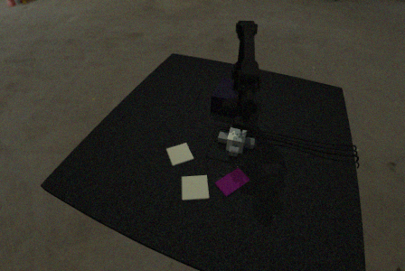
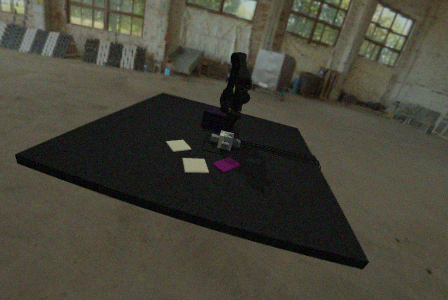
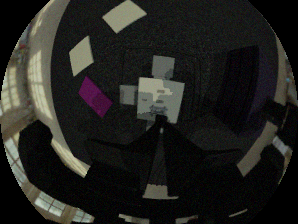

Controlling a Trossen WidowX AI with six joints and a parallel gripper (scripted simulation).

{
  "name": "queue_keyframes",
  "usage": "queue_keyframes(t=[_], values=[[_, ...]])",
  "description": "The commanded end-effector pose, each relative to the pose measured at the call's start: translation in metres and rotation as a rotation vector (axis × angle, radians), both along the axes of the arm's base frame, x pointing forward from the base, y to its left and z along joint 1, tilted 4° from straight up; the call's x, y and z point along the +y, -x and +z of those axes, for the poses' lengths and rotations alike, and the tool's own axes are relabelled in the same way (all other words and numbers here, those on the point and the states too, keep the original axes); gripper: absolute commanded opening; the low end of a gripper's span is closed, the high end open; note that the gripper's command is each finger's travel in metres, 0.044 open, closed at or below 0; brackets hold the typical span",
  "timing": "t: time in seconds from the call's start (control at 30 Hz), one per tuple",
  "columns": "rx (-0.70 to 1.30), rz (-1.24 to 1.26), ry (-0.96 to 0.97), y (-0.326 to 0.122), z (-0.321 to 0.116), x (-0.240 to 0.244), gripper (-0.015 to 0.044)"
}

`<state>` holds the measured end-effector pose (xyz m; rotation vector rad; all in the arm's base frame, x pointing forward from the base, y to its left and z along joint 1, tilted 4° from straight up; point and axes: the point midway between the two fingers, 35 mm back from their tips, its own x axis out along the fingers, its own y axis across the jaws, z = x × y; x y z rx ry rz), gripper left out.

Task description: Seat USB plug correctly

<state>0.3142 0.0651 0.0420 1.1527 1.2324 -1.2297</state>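
The pale grey power cube [image 1: 233,136] [image 2: 225,140] [image 3: 148,108] stands on the black table, with lighter patches and small slots on its faces. My gripper [image 3: 161,124] is over the near edge of the cube's top in the wrist view, its dark fingers together at the tips. It is shut on the USB plug, which is small, dark and mostly hidden by the fingertips. How deep the plug sits and which way round it is cannot be made out. In the top and exterior views the dark fingers come down just behind the cube.
Grey blocks [image 1: 222,137] [image 3: 163,65] stick out from the cube's sides. A dark purple box [image 2: 212,118] [image 3: 241,85] stands close behind. Dark cables [image 1: 312,143] run to the right edge. Two cream squares [image 1: 180,154] [image 1: 195,187] and a magenta one [image 1: 232,182] [image 3: 95,97] lie in front.
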Motion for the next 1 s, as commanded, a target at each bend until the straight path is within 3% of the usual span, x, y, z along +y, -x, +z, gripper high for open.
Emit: queue_keyframes(t=[0.0,0.3,0.97], values=[[-0.012,-0.001,-0.003,-0.0033,0.0058,0.0009,0.0],[-0.006,0.032,-0.003,-0.0017,0.004,0.0005,0.0],[0.01,0.56,-0.022,-0.001,0.0031,0.0003,0.0]])
